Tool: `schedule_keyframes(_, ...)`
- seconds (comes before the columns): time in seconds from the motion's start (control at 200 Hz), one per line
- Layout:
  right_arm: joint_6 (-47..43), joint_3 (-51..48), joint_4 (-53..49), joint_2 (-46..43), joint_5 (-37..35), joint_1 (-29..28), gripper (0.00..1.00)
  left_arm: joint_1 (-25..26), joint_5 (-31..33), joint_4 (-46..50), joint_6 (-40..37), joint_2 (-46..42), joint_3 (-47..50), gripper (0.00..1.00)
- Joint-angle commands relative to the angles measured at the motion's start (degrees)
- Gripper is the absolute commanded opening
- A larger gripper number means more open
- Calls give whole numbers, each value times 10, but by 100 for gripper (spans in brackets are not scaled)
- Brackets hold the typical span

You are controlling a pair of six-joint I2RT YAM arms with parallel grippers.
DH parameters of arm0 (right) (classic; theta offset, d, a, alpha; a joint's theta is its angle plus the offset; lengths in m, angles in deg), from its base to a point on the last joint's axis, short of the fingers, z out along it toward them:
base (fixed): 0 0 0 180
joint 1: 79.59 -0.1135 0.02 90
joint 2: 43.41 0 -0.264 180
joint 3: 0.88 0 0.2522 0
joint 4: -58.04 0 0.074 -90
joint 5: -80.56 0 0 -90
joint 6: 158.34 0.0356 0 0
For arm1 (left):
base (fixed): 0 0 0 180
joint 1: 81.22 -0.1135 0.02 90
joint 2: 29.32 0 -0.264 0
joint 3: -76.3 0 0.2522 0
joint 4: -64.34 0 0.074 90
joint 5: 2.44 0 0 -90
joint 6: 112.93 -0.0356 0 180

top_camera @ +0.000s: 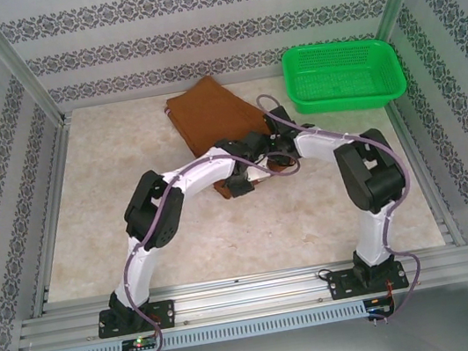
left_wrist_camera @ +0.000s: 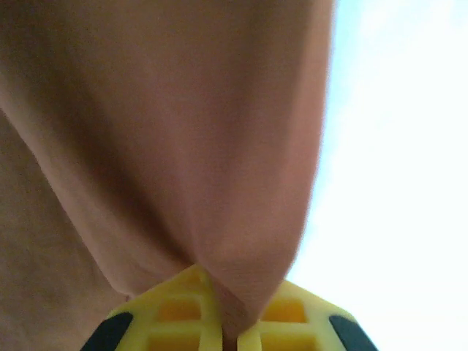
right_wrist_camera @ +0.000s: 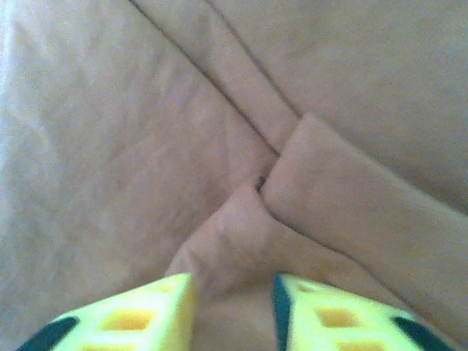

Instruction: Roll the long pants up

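Nearest is a metal rail [top_camera: 253,293] across the table's edge, with both arm bases bolted to it. From there the left arm [top_camera: 147,216] and the right arm [top_camera: 367,172] arch inward over a pale, marbled table [top_camera: 111,186] and meet near its middle. The left claw [left_wrist_camera: 228,322] is pinched tight on a fold of the long pants [top_camera: 206,113], with rust-brown cloth rising out from between its yellow fingers [left_wrist_camera: 175,307]. Just to its right, the right claw [right_wrist_camera: 232,292] has its fingers partly apart, with a hump of the same cloth sitting in the gap; whether they press on it cannot be told. The pants lie folded on the table, running from the claws toward the far wall, a little left of centre. Their near end is covered from above by the two wrists, and no waistband can be made out. Seen from the left wrist, the right side is washed out to white, and the cloth is blurred from so close. At the far right sits a green basket [top_camera: 347,102], close to the pants but apart from them. Walls [top_camera: 212,36] papered in bands of dark ornament close the table in on three sides, with metal posts [top_camera: 16,63] at the far corners.
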Motion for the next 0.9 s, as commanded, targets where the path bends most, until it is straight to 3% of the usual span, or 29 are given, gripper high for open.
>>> schedule_keyframes(0.0, -44, -12, -108, -103, 2, -1, 50, -36, -53, 94, 95, 8, -14, 0)
schedule_keyframes(0.1, -53, -19, -100, -150, -13, 8, 57, -38, -115, 119, 102, -2, -29, 0)
schedule_keyframes(0.285, -59, -15, -130, -161, 18, 21, 57, -70, -264, 188, 112, -1, -95, 0)
schedule_keyframes(0.56, -27, -95, -81, -193, 43, 21, 56, -115, -492, 235, 122, -38, -140, 0)
schedule_keyframes(0.749, -21, -106, -79, -226, 45, 17, 56, -138, -561, 229, 163, -49, -122, 0)
schedule_keyframes(0.899, -22, -109, -106, -280, 27, 15, 56, -134, -543, 221, 171, -59, -84, 0)
